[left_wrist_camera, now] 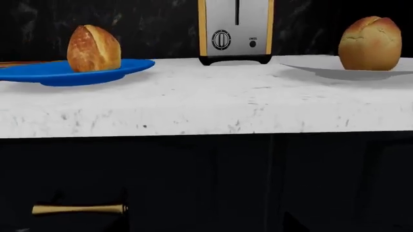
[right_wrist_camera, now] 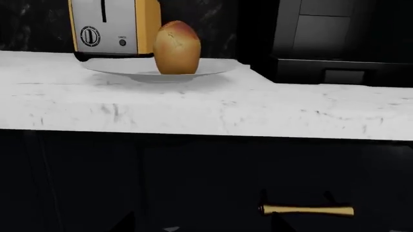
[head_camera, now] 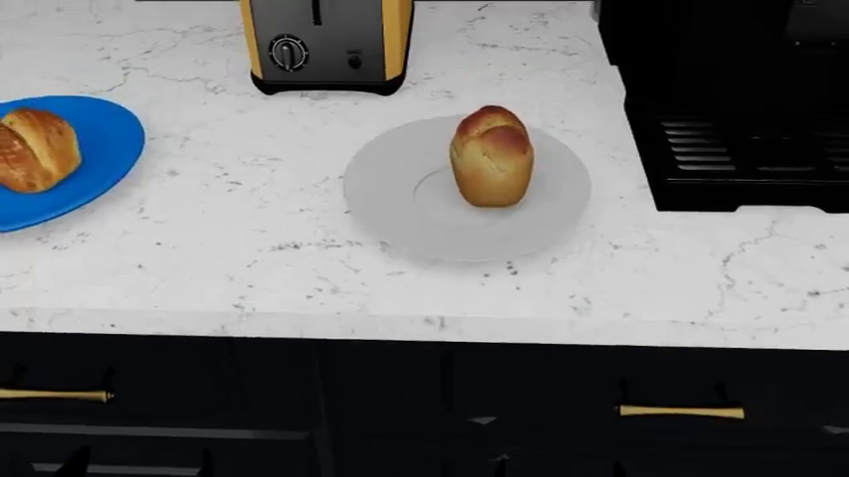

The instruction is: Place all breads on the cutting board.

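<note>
You cannot see either pincer in any view, so their state cannot be told. One bread [head_camera: 492,156] stands upright on the white plate [head_camera: 385,204], in front of the toaster [head_camera: 326,45]. The other bread [head_camera: 36,149] lies on the blue plate [head_camera: 93,184] at the counter's [head_camera: 239,268] left.

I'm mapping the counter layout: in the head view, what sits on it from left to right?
Bread on the blue plate → blue plate → toaster → white plate → bread on the white plate → black appliance.
</note>
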